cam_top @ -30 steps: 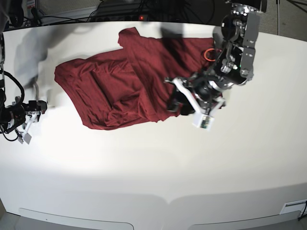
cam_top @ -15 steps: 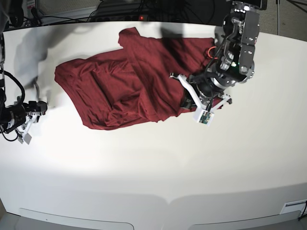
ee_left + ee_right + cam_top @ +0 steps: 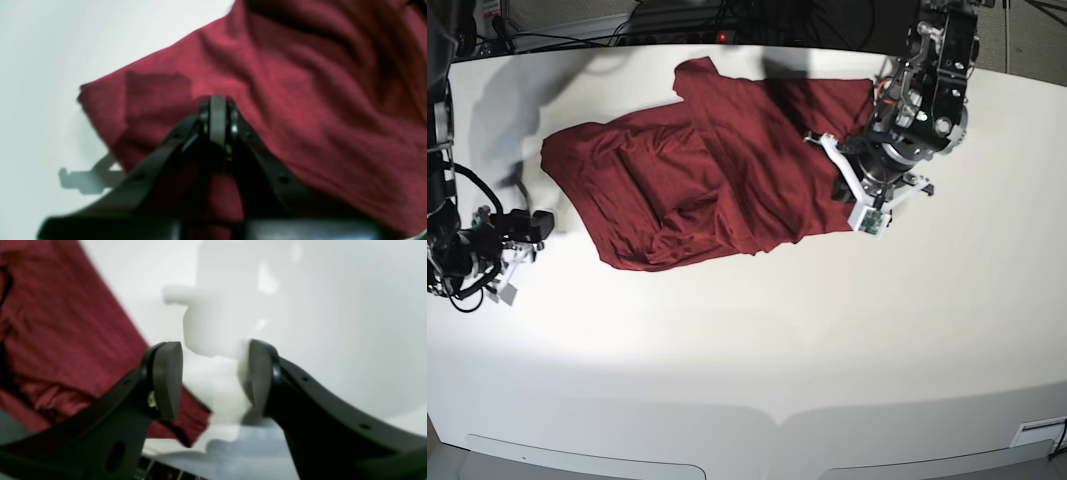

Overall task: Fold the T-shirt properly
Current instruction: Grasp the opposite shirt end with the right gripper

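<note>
Moving up and to the right in the base view, the left end effector (image 3: 855, 200) has slid a little way over the right part of the shirt (image 3: 697, 170) to its right edge. It was open a second ago; now its jaws are pressed tight together, as the left wrist view shows (image 3: 217, 116). Red cloth lies all around the tips there, but I cannot tell if any cloth is pinched between them. If it has a pinch, that looks like the start of a fold.

At the left edge of the base view, the right end effector (image 3: 512, 255) has shifted a little to the right. Its jaws stand wide apart with nothing between them (image 3: 210, 376). It hangs over the bare white tabletop (image 3: 757, 340), just beside the shirt's edge.

Spread out but wrinkly, the shirt lies in the upper middle of the base view. It is not folded neatly yet, so most of the job is left.

No words, brands or labels can be read anywhere.
</note>
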### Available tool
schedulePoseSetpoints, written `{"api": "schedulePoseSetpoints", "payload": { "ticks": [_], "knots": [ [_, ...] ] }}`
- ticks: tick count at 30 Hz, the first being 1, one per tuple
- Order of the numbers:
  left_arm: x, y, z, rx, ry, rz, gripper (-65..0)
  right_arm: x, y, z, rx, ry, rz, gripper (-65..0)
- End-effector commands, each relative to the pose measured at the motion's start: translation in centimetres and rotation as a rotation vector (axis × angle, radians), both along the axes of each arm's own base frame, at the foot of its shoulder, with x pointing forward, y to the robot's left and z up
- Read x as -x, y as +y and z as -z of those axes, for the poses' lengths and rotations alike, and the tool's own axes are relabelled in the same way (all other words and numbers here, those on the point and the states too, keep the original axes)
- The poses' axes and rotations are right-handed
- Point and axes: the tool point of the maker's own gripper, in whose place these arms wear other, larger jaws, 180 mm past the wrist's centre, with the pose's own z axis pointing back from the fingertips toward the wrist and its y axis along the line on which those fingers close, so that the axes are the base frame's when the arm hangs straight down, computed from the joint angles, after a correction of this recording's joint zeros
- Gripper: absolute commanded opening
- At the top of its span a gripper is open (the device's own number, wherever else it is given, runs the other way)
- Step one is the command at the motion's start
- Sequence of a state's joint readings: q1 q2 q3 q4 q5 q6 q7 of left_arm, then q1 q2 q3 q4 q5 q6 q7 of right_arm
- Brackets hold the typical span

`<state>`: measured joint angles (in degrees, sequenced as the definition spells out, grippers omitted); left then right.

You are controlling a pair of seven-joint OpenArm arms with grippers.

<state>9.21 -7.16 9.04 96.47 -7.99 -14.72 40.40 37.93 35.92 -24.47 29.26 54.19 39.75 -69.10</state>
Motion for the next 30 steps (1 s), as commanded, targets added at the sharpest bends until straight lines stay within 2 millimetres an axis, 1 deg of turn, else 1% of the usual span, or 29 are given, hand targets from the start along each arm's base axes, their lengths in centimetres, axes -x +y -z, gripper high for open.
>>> {"api": "schedulePoseSetpoints", "payload": {
  "ticks": [1, 3, 5, 6, 10, 14, 18, 20, 22, 30],
  "knots": [
    [-0.9, 0.6, -1.1, 0.002, -0.046, -0.022, -65.0, 0.4, 0.9, 0.1, -0.011, 0.03, -0.028, -32.0],
    [-1.1, 1.9, -0.9, -0.026, -0.046, -0.047, -65.0, 0.9, 2.1, 0.5, -0.024, 0.07, -0.06, -32.0],
    [-1.2, 2.8, -0.8, -0.048, -0.046, -0.063, -65.0, 0.8, 2.8, 0.6, -0.034, 0.07, -0.068, -32.0],
    [-1.2, 3.0, -0.8, -0.052, -0.045, -0.065, -65.0, 0.7, 2.9, 0.6, -0.036, 0.066, -0.069, -32.0],
    [-1.3, 3.2, -0.8, -0.067, -0.052, -0.063, -65.0, 1.0, 3.5, 0.8, -0.04, 0.08, -0.083, -32.0],
    [-1.3, 3.1, -0.9, -0.066, -0.055, -0.063, -65.0, 1.2, 4.6, 0.9, -0.061, 0.101, -0.102, -32.0],
    [-1.3, 3.4, -0.8, -0.085, -0.058, -0.062, -65.0, 1.9, 6.4, 0.7, -0.113, 0.148, -0.131, -32.0],
    [-1.3, 3.4, -0.8, -0.093, -0.06, -0.061, -65.0, 1.7, 7.6, 0.7, -0.146, 0.142, -0.135, -32.0],
    [-1.3, 3.4, -0.8, -0.093, -0.059, -0.061, -65.0, 1.6, 8.4, 0.9, -0.152, 0.144, -0.148, -32.0],
    [-1.3, 3.5, -0.7, -0.094, -0.056, -0.061, -65.0, 1.5, 9.9, 1.1, -0.173, 0.145, -0.169, -32.0]
  ]
}}
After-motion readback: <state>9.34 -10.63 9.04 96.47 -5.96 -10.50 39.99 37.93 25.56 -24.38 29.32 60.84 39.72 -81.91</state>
